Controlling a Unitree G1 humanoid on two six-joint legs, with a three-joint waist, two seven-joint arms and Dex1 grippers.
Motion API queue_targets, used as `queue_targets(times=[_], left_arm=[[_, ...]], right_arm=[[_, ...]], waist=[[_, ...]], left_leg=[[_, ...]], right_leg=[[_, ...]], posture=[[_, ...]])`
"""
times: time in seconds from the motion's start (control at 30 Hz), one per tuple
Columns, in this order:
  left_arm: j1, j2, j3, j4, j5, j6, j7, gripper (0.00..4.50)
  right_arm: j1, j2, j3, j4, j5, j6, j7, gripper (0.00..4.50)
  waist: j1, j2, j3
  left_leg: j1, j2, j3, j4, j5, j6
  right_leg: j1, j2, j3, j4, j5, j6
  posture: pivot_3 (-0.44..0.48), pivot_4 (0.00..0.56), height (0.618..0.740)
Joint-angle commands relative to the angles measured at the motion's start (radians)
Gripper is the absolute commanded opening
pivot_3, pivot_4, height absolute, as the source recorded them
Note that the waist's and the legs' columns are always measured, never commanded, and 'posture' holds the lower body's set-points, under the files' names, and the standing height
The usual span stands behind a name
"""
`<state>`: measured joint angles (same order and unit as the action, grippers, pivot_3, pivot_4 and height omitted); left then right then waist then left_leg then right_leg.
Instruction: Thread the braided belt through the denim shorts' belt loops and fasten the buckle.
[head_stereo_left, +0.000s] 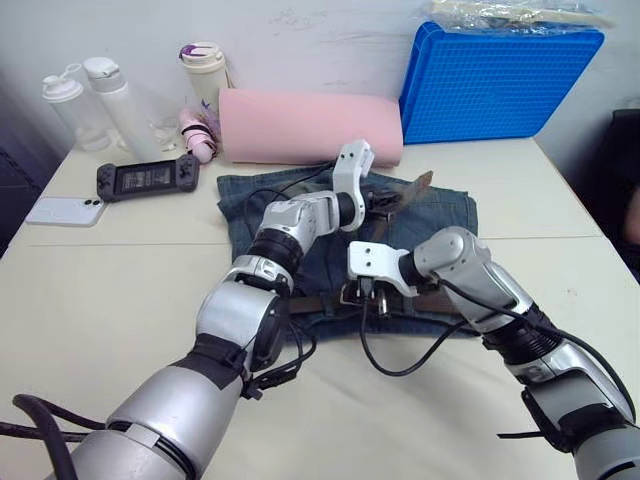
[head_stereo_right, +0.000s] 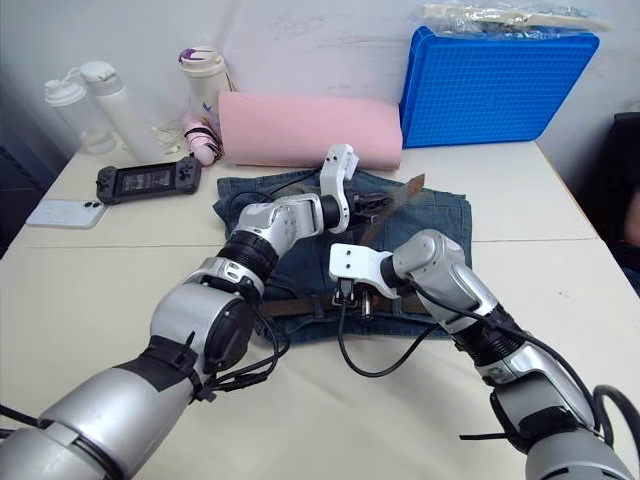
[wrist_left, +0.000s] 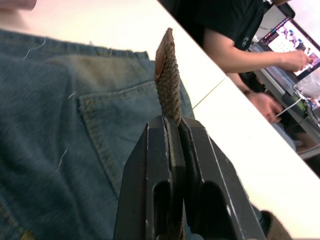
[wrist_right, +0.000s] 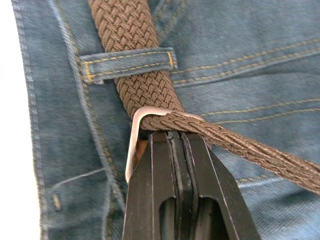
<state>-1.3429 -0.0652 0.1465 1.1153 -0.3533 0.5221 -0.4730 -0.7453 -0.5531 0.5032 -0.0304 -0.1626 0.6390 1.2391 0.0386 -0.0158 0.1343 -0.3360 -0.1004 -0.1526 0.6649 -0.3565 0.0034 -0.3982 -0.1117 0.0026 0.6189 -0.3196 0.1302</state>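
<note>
The denim shorts lie flat in the middle of the table, waistband toward me. The braided belt runs along the waistband and passes under a belt loop. My right gripper is shut on the silver buckle, where the strap comes through the frame and leads away across the denim. My left gripper hovers over the shorts' far part, shut on the belt just behind its plain tip. The tip sticks up and to the right above a back pocket.
A pink roll lies behind the shorts, with a blue tray leaning on the wall at the right. Bottles, a handheld console and a phone sit at the left. A person sits beyond the table's right side.
</note>
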Motion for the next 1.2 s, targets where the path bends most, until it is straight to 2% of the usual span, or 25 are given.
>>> queue_targets(times=[0.03, 0.33, 0.57, 0.8, 0.9, 1.03, 1.2], left_arm=[[-0.199, -0.024, 0.098, -0.181, -0.107, -0.176, -0.053, 0.00], [-0.073, 0.053, 0.106, -0.345, -0.121, 0.010, -0.091, 0.00], [0.163, 0.155, 0.103, -0.725, -0.179, 0.317, -0.038, 0.00], [0.344, 0.186, 0.060, -1.039, -0.248, 0.512, -0.012, 0.00], [0.398, 0.198, 0.005, -1.132, -0.258, 0.546, -0.034, 0.00], [0.487, 0.285, -0.147, -1.248, -0.211, 0.500, -0.126, 0.00], [0.553, 0.380, -0.251, -1.269, -0.143, 0.403, -0.182, 0.00]], right_arm=[[0.187, 0.040, 0.217, 0.111, 0.011, 0.037, 0.078, 0.03], [0.201, 0.058, 0.184, 0.131, 0.012, 0.026, 0.052, 0.03], [0.246, 0.072, 0.012, 0.112, 0.096, 0.078, 0.018, 0.03], [0.234, 0.034, -0.174, -0.007, 0.254, 0.222, -0.017, 0.03], [0.218, 0.016, -0.259, -0.051, 0.329, 0.295, -0.041, 0.03], [0.202, -0.036, -0.400, -0.118, 0.448, 0.398, -0.066, 0.03], [0.193, -0.082, -0.523, -0.194, 0.588, 0.503, -0.091, 0.03]], waist=[[0.001, 0.000, 0.000], [-0.004, 0.000, 0.000], [-0.017, 0.000, 0.000], [-0.012, 0.001, 0.002], [-0.012, 0.003, 0.006], [-0.012, 0.007, 0.015], [-0.011, 0.010, 0.023]], left_leg=[[0.000, 0.000, 0.000, 0.000, 0.000, 0.000], [0.000, 0.000, -0.001, -0.001, 0.000, 0.000], [0.000, 0.000, -0.003, -0.002, 0.000, -0.001], [-0.002, 0.000, -0.006, -0.007, -0.001, 0.000], [-0.004, 0.000, -0.006, -0.007, -0.002, 0.001], [-0.005, -0.002, -0.006, -0.007, -0.002, 0.001], [-0.011, -0.002, -0.006, -0.002, -0.002, 0.001]], right_leg=[[0.000, 0.000, 0.000, 0.000, 0.000, 0.000], [-0.001, 0.000, 0.001, 0.001, 0.000, 0.000], [-0.006, 0.000, 0.005, 0.003, 0.000, 0.000], [-0.012, 0.000, 0.005, 0.005, 0.000, 0.000], [-0.013, 0.000, 0.004, 0.003, 0.000, 0.000], [-0.013, -0.001, 0.004, 0.002, 0.000, 0.000], [-0.017, -0.002, 0.004, 0.001, 0.000, 0.000]], posture=[[0.000, 0.150, 0.740], [0.000, 0.150, 0.740], [0.000, 0.150, 0.740], [0.000, 0.150, 0.740], [0.000, 0.150, 0.740], [0.000, 0.150, 0.740], [0.000, 0.150, 0.740]])
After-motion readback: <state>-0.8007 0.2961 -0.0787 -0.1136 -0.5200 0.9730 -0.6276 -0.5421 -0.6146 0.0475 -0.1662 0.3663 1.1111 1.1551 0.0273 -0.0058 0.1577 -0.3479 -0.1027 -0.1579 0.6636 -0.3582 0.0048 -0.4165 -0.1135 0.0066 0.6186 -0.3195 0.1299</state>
